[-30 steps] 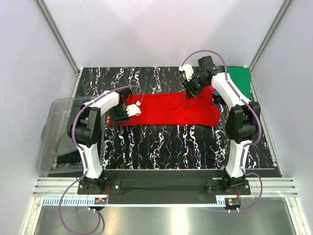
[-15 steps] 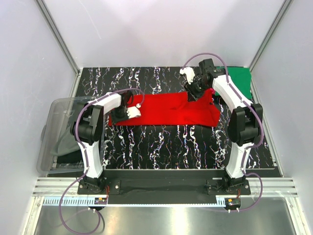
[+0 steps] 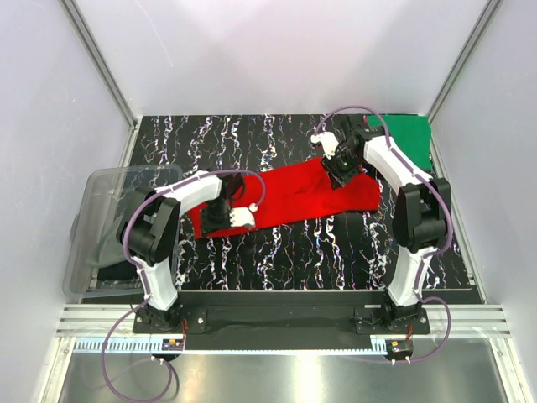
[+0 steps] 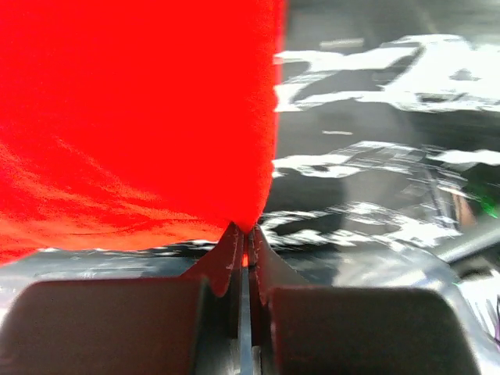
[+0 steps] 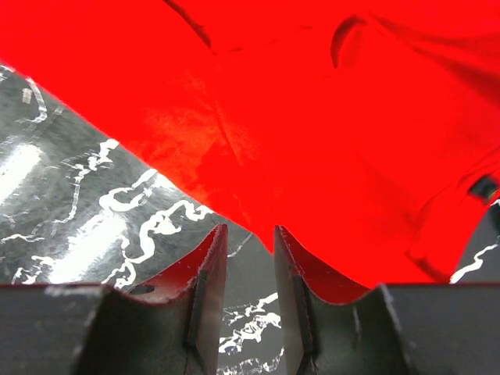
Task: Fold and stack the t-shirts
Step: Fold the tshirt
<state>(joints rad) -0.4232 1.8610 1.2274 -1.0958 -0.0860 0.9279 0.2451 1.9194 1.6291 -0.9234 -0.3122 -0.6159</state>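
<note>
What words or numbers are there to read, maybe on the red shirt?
No text can be read.
The red t-shirt and the green t-shirt show no print.
Any marking on the small boxes below the arm bases is too small to read.

1. The left arm (image 3: pixel 158 277) and right arm (image 3: pixel 405 275) match: rounded white link shells joined by black cylindrical joints.
2. Each rises from a black base (image 3: pixel 159 316) at the desk's (image 3: pixel 277 252) near edge.
3. A thin purple cable (image 3: pixel 352 107) runs from each base along the links, bowing clear of the shell in loops.
4. The left end effector (image 4: pixel 244 237) has dark grey wedge-shaped fingers (image 4: pixel 223 262) tapering to thin tips on broad grey blocks.
5. The right end effector (image 5: pixel 248 233) has the same fingers, with flat inner faces and a small round hole in one block.
6. Each wrist carries a black housing with a white piece (image 3: pixel 242 218).
</note>
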